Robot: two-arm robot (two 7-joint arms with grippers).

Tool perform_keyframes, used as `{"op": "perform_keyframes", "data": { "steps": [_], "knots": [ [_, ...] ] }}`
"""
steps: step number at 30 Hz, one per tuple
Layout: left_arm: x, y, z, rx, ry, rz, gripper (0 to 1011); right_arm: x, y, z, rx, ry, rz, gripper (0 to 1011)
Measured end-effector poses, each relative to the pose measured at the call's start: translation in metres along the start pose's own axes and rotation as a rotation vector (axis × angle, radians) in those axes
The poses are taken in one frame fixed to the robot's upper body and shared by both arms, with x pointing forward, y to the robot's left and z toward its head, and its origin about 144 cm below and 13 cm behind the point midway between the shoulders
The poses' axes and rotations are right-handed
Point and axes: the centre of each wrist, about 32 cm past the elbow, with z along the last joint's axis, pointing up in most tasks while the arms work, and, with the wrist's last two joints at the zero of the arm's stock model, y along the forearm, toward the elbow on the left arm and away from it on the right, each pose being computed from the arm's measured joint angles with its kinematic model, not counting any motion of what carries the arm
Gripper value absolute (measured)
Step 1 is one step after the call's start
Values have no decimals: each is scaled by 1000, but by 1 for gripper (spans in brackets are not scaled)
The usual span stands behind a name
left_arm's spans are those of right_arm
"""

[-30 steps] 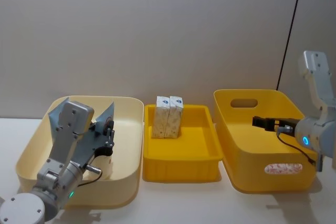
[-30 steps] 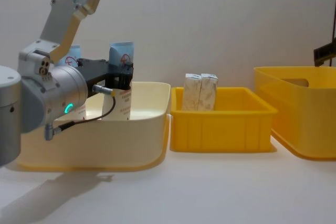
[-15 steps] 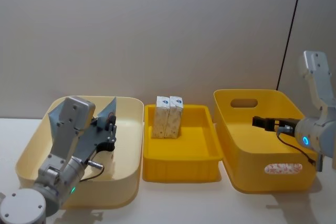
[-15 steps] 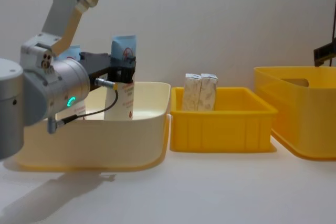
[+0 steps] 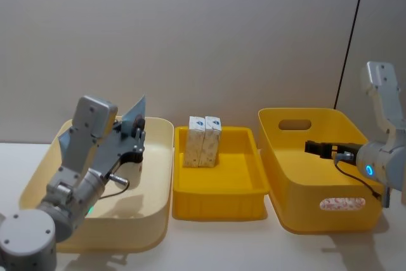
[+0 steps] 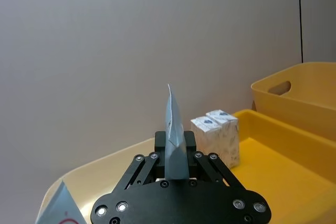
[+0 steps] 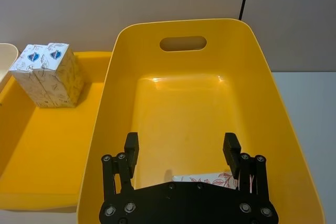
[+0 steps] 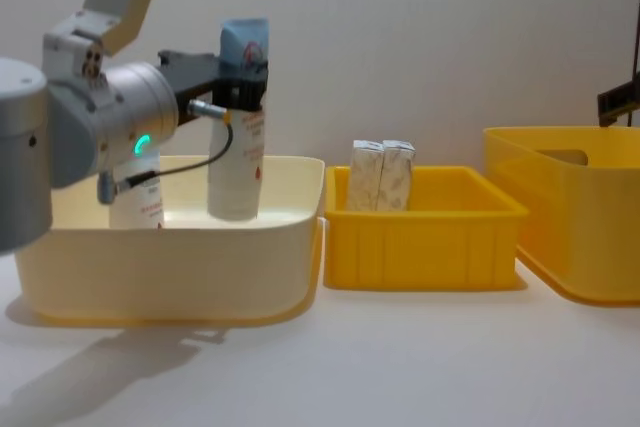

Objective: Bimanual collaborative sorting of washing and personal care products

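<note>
My left gripper (image 8: 241, 93) is shut on a tall tube (image 8: 238, 147), light blue above and white below, and holds it upright inside the cream bin (image 8: 200, 267), its base off the floor. In the left wrist view the tube (image 6: 173, 129) stands up between the closed fingers. A second tube (image 8: 137, 205) stands in the same bin behind my arm. Two small white cartons (image 5: 203, 141) with a tan pattern stand side by side at the back of the yellow tray (image 5: 219, 206). My right gripper (image 7: 181, 144) hovers open over the deep yellow bin (image 7: 194, 24), holding nothing.
Three containers sit in a row: cream bin (image 5: 158, 182) on the left, shallow yellow tray (image 8: 430, 247) in the middle, deep yellow bin (image 5: 304, 214) on the right. A white patch with red pattern (image 5: 342, 204) shows at the deep bin's front wall. A grey wall stands close behind.
My left gripper has risen with the tube, lifting it clear of the cream bin's floor and a little toward the tray. The right arm has stayed still.
</note>
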Motion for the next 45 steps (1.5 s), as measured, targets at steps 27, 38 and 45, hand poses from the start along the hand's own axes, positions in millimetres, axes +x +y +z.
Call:
{"op": "perform_keyframes", "data": {
  "steps": [27,38,45],
  "knots": [
    [15,-19,45,-143,-37,-43,203,-13,-3,3,87,-87,216,1001],
    [16,-22,52,-168,-40,-53,203,-17,-6,6,113,-128,388,1001],
    [16,-25,58,-199,-41,-65,203,-19,-3,7,124,-166,461,1001]
  ]
}}
